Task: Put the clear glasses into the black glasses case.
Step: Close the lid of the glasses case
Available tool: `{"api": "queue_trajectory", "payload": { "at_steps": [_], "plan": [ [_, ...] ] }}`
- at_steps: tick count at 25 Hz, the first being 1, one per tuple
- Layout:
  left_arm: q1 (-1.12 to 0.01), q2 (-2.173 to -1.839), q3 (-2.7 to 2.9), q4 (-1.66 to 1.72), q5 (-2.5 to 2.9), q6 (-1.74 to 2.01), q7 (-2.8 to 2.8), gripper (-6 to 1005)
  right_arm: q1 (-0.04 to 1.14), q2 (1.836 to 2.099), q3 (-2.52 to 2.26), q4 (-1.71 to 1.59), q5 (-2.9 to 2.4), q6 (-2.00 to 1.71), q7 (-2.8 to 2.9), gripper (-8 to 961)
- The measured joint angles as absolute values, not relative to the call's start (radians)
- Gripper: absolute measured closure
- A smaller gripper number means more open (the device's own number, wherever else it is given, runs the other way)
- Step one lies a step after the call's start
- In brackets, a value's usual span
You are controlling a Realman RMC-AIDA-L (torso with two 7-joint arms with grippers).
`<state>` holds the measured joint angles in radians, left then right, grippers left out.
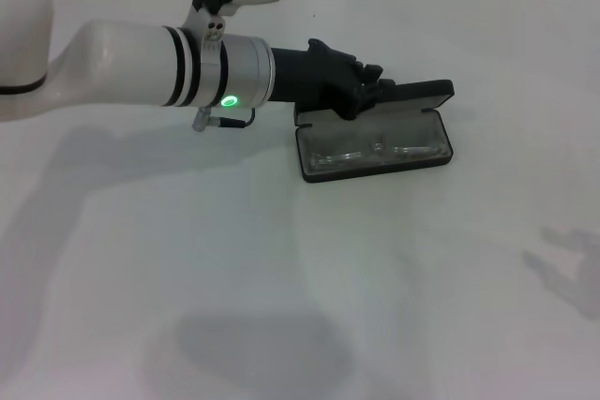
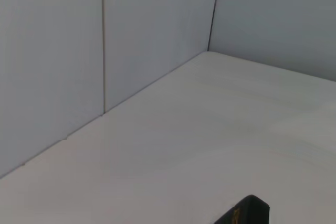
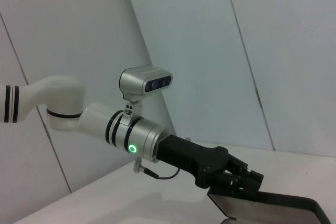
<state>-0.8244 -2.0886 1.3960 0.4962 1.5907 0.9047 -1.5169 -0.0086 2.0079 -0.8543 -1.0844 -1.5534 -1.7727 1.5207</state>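
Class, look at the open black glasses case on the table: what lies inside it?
The clear glasses lie in the black glasses case tray. The left gripper is at the lid, covering part of it; the lining beneath the glasses is visible.

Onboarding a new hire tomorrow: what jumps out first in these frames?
The left gripper, reaching in over the white table, is at the rear edge of the open black glasses case, by its raised lid. The clear glasses already lie inside the case's tray. The right arm is out of the head view; its wrist camera watches from the side.
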Motion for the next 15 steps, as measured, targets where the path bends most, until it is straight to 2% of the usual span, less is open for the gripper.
{"api": "queue_trajectory", "payload": {
  "at_steps": [15],
  "plan": [
    [-0.815, -2.089, 1.472, 0.501, 1.592, 0.966, -1.509, 779, 0.002, 2.008, -0.856, -1.049, -1.552, -1.774, 1.508, 560]
  ]
}}
